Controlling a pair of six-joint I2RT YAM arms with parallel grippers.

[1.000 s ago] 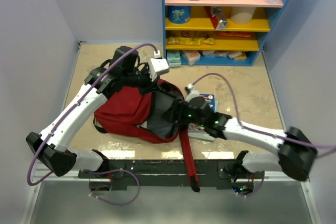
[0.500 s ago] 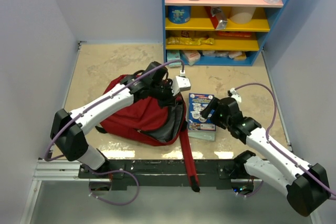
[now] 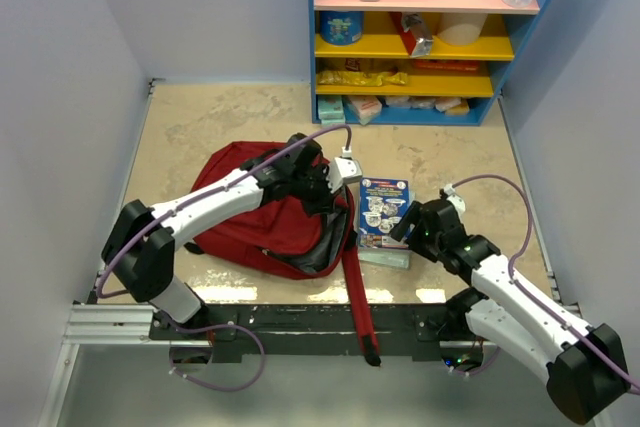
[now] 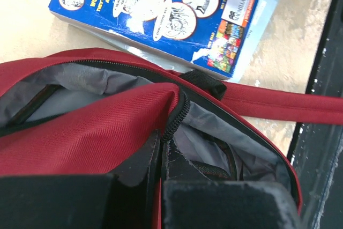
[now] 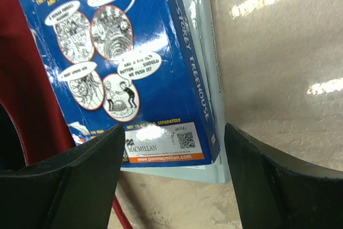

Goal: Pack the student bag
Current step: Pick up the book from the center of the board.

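Clenched shut, the left claw pinches the open rim of the student bag, a large dark-red fabric backpack lying on the beige tabletop. Just beside it, a blue cartoon-covered paperback rests on a pale book. The right claw is released, astride their near end. Packing seems barely begun, since both books lie outside. The bag's interior is mostly hidden.

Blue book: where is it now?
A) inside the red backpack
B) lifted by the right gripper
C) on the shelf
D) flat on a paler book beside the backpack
D: the blue book lies on a paler book beside the student bag, the open right gripper straddling its near end.
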